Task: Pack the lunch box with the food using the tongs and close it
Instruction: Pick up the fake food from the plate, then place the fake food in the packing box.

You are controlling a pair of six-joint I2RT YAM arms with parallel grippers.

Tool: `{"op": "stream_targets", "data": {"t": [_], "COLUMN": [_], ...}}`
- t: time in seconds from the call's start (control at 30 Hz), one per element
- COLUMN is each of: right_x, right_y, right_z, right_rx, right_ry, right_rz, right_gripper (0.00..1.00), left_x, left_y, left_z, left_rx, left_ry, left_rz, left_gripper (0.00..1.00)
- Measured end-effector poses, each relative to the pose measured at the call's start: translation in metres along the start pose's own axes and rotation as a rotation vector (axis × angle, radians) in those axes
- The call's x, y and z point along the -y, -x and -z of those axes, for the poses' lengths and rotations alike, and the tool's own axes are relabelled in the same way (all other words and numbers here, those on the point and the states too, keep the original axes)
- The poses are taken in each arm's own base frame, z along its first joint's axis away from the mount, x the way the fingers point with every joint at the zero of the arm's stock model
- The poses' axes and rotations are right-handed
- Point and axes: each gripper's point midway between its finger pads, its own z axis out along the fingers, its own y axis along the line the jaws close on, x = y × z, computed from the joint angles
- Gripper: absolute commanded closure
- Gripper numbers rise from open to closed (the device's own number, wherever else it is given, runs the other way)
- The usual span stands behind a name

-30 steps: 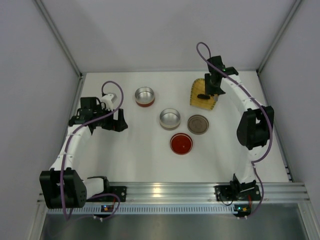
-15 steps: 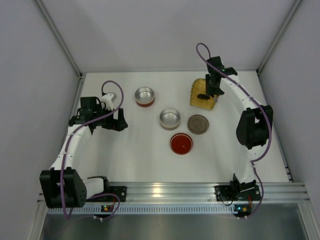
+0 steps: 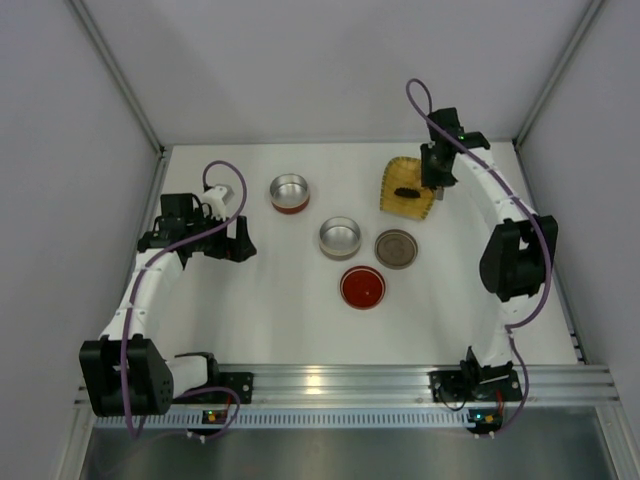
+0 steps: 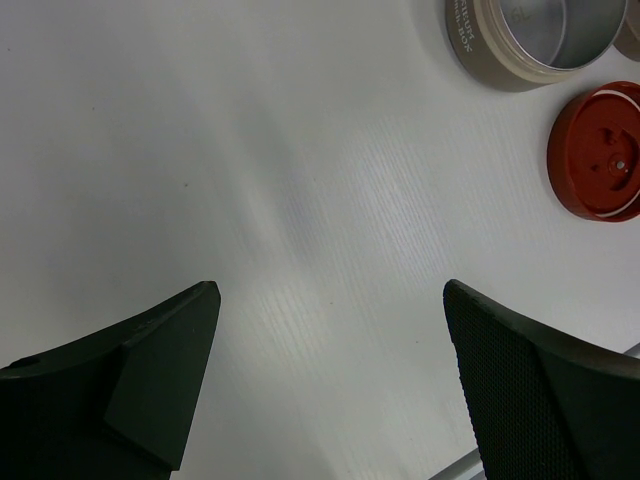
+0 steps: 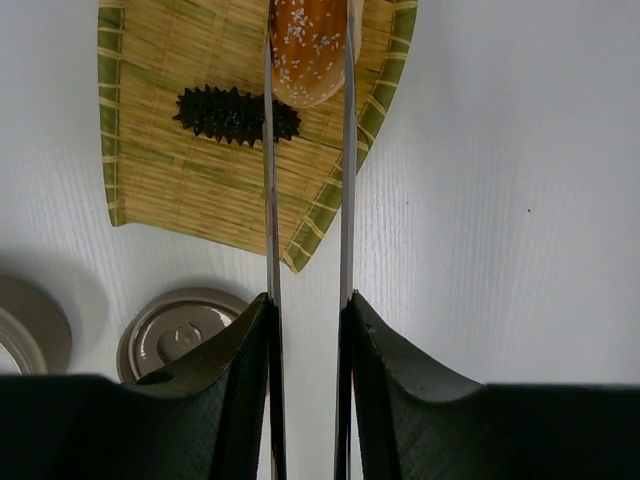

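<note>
Our right tool squeezes the tongs, whose tips ahead of it pinch the orange chunk. The black piece lies just left of them on the woven tray. Our left tool hangs spread above the counter.

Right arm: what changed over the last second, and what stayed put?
The right hand, gripping the tongs, shifted rightward to the right edge of the yellow tray, uncovering the black piece in the top view. The tongs now pinch the orange chunk. The left hand, the tins and the lids stayed put.
</note>
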Motion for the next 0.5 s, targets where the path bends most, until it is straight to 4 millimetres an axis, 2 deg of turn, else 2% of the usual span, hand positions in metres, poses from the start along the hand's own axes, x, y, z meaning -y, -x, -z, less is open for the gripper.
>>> {"op": "stream_targets", "data": {"t": [0.3,0.5], "right_x": [0.003,-0.013], "right_y": [0.009,0.014], "right_z": [0.026,0.047], "right_rx": [0.048,0.093], "right_ry": [0.098,0.228], "right_rz": [0.066,0.161], "right_gripper": [1.00,1.00], "left_x": [0.002,0.002], "left_y": [0.004,0.010], "left_z": [0.001,0.004], "left_rx": [0.003,0.016], "left_ry": [-0.010,-0.030], "left_rz": [0.008,0.026], "left_gripper": [0.02,0.02]}}
